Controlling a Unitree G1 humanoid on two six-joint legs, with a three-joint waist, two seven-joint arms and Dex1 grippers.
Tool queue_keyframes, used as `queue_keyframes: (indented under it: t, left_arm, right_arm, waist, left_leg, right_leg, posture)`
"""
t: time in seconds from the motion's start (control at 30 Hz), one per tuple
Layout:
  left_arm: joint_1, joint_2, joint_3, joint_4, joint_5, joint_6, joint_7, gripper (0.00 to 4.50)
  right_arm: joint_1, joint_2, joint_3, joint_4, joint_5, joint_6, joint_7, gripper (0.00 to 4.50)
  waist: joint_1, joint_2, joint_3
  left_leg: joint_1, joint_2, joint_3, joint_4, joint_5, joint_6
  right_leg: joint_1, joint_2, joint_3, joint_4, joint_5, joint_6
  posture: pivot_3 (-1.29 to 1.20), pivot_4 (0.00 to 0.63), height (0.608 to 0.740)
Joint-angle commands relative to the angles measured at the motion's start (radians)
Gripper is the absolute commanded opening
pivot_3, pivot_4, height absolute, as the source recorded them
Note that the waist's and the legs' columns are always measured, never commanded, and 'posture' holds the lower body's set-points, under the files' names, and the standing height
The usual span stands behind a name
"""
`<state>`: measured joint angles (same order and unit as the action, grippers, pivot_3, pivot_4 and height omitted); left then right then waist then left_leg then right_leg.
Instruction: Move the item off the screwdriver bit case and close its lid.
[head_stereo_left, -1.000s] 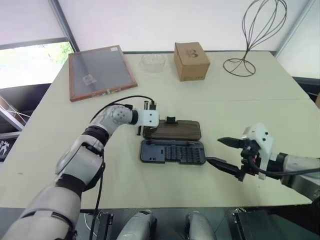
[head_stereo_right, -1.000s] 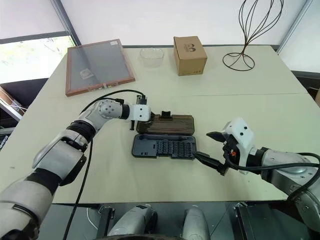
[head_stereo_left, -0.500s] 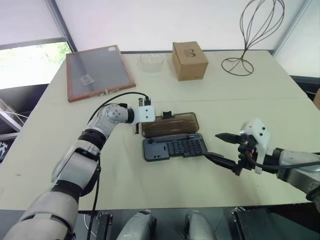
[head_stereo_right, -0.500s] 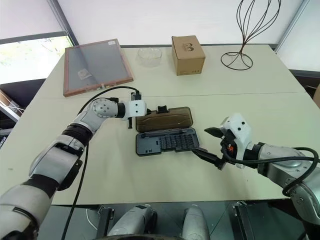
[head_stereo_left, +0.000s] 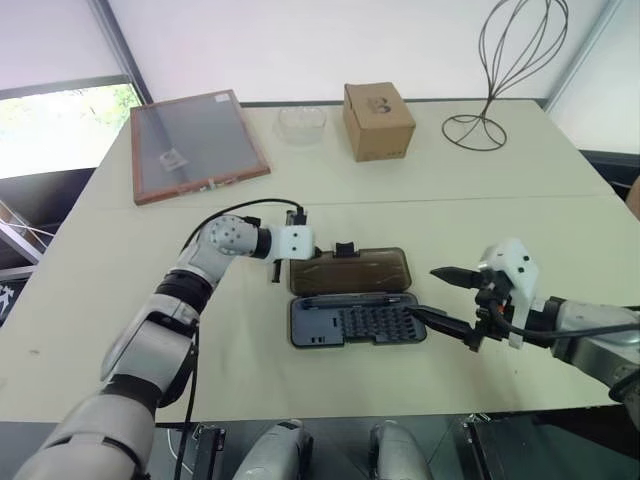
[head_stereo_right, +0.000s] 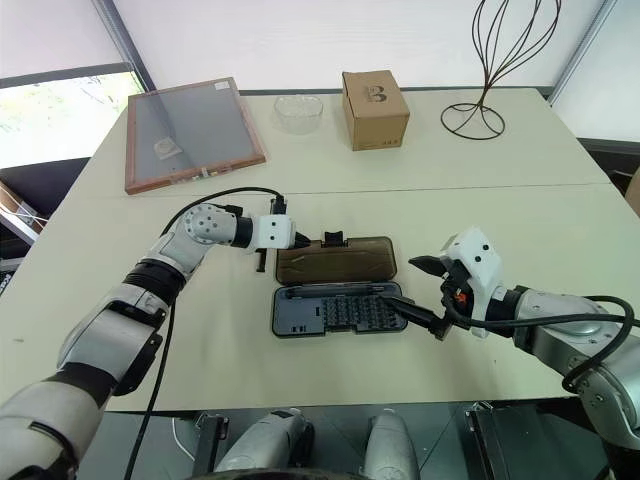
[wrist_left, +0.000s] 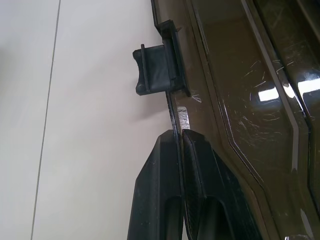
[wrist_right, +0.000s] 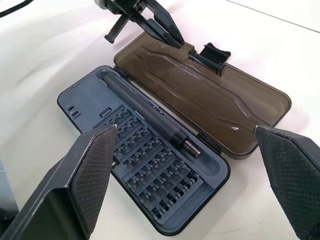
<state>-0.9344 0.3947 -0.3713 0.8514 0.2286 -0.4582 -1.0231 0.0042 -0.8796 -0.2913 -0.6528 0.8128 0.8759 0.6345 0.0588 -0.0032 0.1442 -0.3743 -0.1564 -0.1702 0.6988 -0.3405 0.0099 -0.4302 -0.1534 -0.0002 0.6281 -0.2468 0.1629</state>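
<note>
The screwdriver bit case lies open in the middle of the table. Its dark base (head_stereo_left: 358, 322) holds rows of bits and a screwdriver handle (wrist_right: 150, 117). The smoky brown lid (head_stereo_left: 350, 270) lies flat behind the base, with a black latch (wrist_left: 155, 70) on its far edge. My left gripper (head_stereo_left: 290, 263) is shut on the lid's (wrist_left: 240, 100) far edge, left of that latch. At the case's right end my right gripper (head_stereo_left: 422, 292) stands open, its lower finger reaching to the base's right rim. Nothing rests on the case.
At the back of the table (head_stereo_left: 520, 210) lie a wood-framed board (head_stereo_left: 195, 140), a clear bowl (head_stereo_left: 303, 122), a cardboard box (head_stereo_left: 378, 120) and a black wire stand (head_stereo_left: 500, 70). A black cable (head_stereo_left: 240, 208) loops over my left forearm.
The case, tilted half a second ago, now lies square and a little nearer to me, with my left gripper still on the lid's edge. The right gripper has barely moved.
</note>
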Motion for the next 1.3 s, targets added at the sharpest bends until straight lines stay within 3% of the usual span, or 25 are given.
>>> queue_keyframes:
  t: [0.03,0.07,0.17,0.37,0.4,0.47,0.53,0.63,0.73,0.8,0.83,1.0,1.03,1.3]
  left_arm:
    - [0.014,0.010,0.002,-0.031,0.006,0.021,0.000,0.04]
    - [0.014,0.007,0.004,-0.032,0.005,0.025,0.004,0.04]
    - [0.014,0.000,0.007,-0.028,0.002,0.032,0.011,0.99]
    - [-0.004,-0.008,0.022,-0.018,0.020,0.038,0.118,3.74]
    - [-0.001,-0.012,0.048,-0.033,-0.016,0.079,0.115,3.74]
    - [0.013,-0.045,0.187,-0.159,-0.236,0.347,0.065,3.74]
    - [0.063,-0.020,0.290,-0.357,-0.431,0.605,-0.022,3.74]
    - [0.208,0.093,0.347,-0.693,-0.624,0.939,-0.102,3.74]
    - [0.372,0.186,0.408,-0.978,-0.781,1.172,-0.073,3.74]
    - [0.479,0.227,0.436,-1.123,-0.838,1.251,-0.039,3.23]
    - [0.527,0.243,0.440,-1.178,-0.848,1.268,-0.025,2.93]
    - [0.718,0.286,0.375,-1.310,-0.788,1.190,0.006,0.33]
    - [0.738,0.287,0.348,-1.310,-0.757,1.157,0.013,0.05]
    - [0.792,0.294,0.116,-1.126,-0.457,0.814,0.012,0.05]
  right_arm:
    - [0.001,0.011,-0.016,-0.010,-0.002,-0.022,0.000,4.50]
    - [0.002,0.011,-0.017,-0.010,-0.003,-0.022,0.001,4.50]
    - [0.001,0.012,-0.016,-0.008,-0.006,-0.022,0.001,4.50]
    - [0.001,0.009,-0.012,0.001,-0.009,-0.027,0.009,4.50]
    - [0.001,0.008,-0.011,0.001,-0.011,-0.028,0.010,4.50]
    - [0.003,0.004,-0.012,0.001,-0.009,-0.028,0.017,4.50]
    - [0.004,0.004,-0.027,0.003,0.007,-0.025,0.030,4.50]
    - [-0.007,0.004,-0.040,0.020,0.021,-0.027,0.051,4.50]
    - [-0.044,0.006,-0.027,0.059,0.010,-0.041,0.070,4.50]
    - [-0.094,0.009,0.002,0.106,-0.023,-0.070,0.083,4.50]
    - [-0.126,0.012,0.021,0.134,-0.045,-0.084,0.082,4.50]
    - [-0.356,0.030,0.199,0.351,-0.258,-0.196,0.070,4.50]
    - [-0.398,0.041,0.231,0.392,-0.291,-0.212,0.071,4.50]
    - [-0.629,0.143,0.413,0.656,-0.477,-0.271,0.110,4.50]
  waist:
    - [-0.001,0.000,0.000]
    - [-0.001,0.000,0.000]
    - [-0.005,0.000,0.000]
    - [-0.009,0.000,0.000]
    - [-0.010,0.000,0.000]
    - [-0.017,0.000,0.000]
    - [-0.023,-0.001,0.001]
    - [-0.053,0.000,0.000]
    - [-0.074,0.002,0.000]
    - [-0.071,0.002,0.000]
    - [-0.070,0.002,0.000]
    - [-0.050,0.003,0.001]
    - [-0.046,0.003,0.001]
    - [-0.045,0.003,0.001]
  left_leg:
    - [0.000,0.000,0.000,0.000,0.000,0.000]
    - [0.000,0.000,0.000,0.000,0.000,0.000]
    - [0.000,0.000,0.000,0.000,0.000,0.000]
    - [0.000,0.000,0.000,0.000,0.000,0.000]
    - [0.000,0.000,0.000,0.000,0.000,0.000]
    - [0.000,0.000,0.000,0.000,0.000,0.000]
    - [-0.002,0.000,-0.001,0.000,0.000,0.000]
    - [-0.005,0.001,-0.001,-0.001,0.000,0.000]
    - [0.000,0.003,0.000,-0.007,0.000,0.000]
    - [0.001,0.003,0.000,-0.007,0.000,0.000]
    - [0.001,0.003,0.000,-0.006,0.000,0.000]
    - [0.001,0.003,0.001,-0.004,0.000,-0.001]
    - [0.001,0.003,0.001,-0.004,0.000,-0.001]
    - [0.001,0.003,0.002,-0.005,0.000,-0.001]
  right_leg:
    - [0.000,0.000,0.000,0.000,0.000,0.000]
    - [0.000,0.000,0.000,0.000,0.000,0.000]
    - [0.000,0.000,0.000,0.000,0.000,0.000]
    - [0.000,0.000,0.000,0.000,0.000,0.000]
    - [0.000,0.000,0.000,0.000,0.000,0.000]
    - [0.000,0.000,0.000,0.000,0.000,0.000]
    - [-0.002,0.000,0.000,0.002,0.000,0.000]
    - [-0.007,0.000,0.000,0.004,0.000,0.000]
    - [-0.005,0.001,0.001,0.004,0.000,0.000]
    - [-0.005,0.002,0.001,0.002,0.000,0.000]
    - [-0.004,0.002,0.001,0.002,0.000,0.000]
    - [-0.002,0.002,0.001,0.000,0.000,0.000]
    - [-0.002,0.002,0.001,0.000,0.000,-0.001]
    - [-0.003,0.001,0.001,-0.001,0.000,-0.001]
  posture:
    - [0.00,0.150,0.740]
    - [0.00,0.150,0.740]
    - [0.00,0.150,0.740]
    - [0.00,0.150,0.740]
    - [0.00,0.150,0.740]
    - [0.00,0.150,0.740]
    - [0.00,0.150,0.740]
    - [0.00,0.150,0.740]
    - [0.00,0.150,0.740]
    - [0.00,0.150,0.740]
    - [0.00,0.150,0.740]
    - [0.00,0.150,0.740]
    - [0.00,0.150,0.740]
    - [0.00,0.150,0.740]
